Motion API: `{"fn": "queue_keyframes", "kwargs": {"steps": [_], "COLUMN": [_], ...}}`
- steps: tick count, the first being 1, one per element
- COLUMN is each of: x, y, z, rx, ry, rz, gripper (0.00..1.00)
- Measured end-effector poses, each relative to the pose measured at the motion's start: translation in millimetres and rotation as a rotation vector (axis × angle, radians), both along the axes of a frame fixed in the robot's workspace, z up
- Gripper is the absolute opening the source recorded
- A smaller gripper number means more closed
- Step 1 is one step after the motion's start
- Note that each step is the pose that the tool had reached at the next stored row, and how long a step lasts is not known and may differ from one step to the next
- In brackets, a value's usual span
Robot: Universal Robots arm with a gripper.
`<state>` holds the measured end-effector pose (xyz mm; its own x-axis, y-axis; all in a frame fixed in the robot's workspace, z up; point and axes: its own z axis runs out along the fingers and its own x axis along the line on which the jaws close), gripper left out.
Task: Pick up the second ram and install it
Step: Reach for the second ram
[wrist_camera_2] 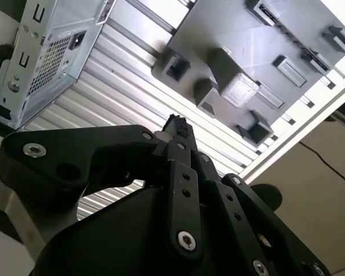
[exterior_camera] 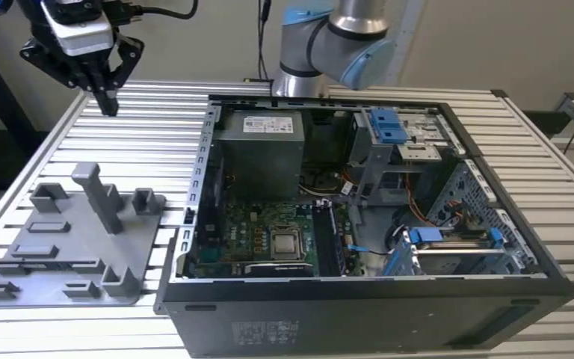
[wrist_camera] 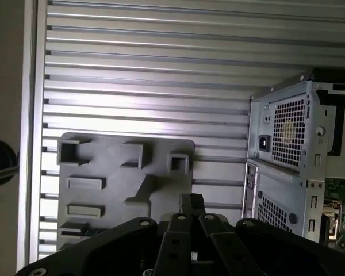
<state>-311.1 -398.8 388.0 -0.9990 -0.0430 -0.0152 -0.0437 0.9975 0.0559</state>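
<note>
Gripper [wrist_camera_2: 177, 123] is hovering with jaws pressed together, grey tray [wrist_camera: 109, 169] lying below them, computer case [wrist_camera: 287, 132] sitting off to one side.

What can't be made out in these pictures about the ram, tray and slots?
- Ram: perhaps the dark strip in the tray, exterior view; too small to confirm.
- Part of the tray, first wrist view: hidden behind the gripper.
- Slots, exterior view: too dark and small to tell whether a ram is seated.
- Case, first wrist view: cut off by the picture's edge.
</note>
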Motion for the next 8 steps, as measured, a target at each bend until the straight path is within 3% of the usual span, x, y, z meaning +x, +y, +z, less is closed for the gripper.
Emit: {"fn": "queue_keyframes", "kwargs": {"steps": [8], "x": [-19.6], "y": [0.0], "z": [-0.5], "rx": [0.0000], "ry": [0.0008], "rz": [0.007], "gripper": [0.11]}}
